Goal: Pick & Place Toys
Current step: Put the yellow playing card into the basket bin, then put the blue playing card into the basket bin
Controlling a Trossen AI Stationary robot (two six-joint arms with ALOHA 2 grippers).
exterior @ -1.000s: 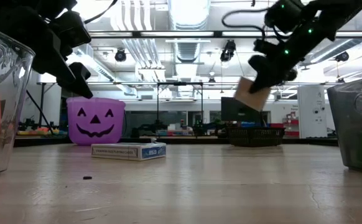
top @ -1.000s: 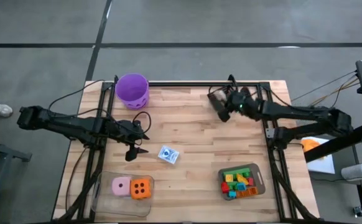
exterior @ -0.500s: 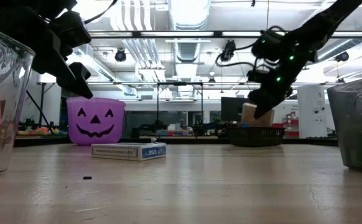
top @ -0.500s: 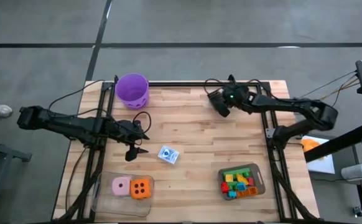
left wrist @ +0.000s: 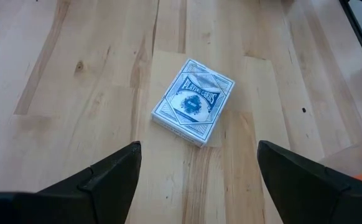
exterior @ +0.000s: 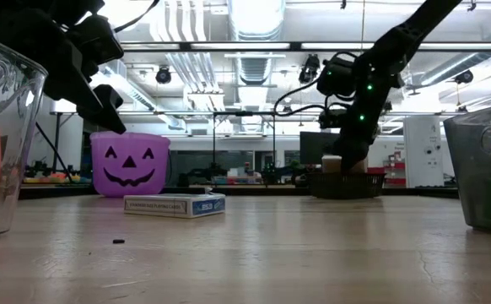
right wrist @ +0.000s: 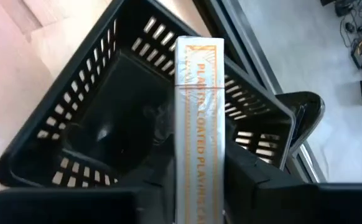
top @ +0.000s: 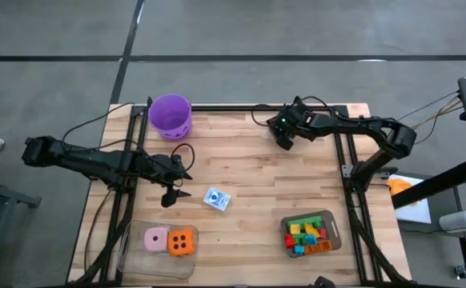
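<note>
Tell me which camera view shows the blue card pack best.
The left wrist view: the blue card pack lies near its middle, face up. The high view shows it small; the low view, only its edge; the right wrist view, nothing.

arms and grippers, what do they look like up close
Both arms are dark, jointed links with black cables looping along them. The left gripper ends in two matte black, wedge-shaped fingers. The right gripper is equally black and blocky; small green lights glow on its wrist in the low view.

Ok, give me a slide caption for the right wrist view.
Right tool holds a card pack above the black basket.
</note>
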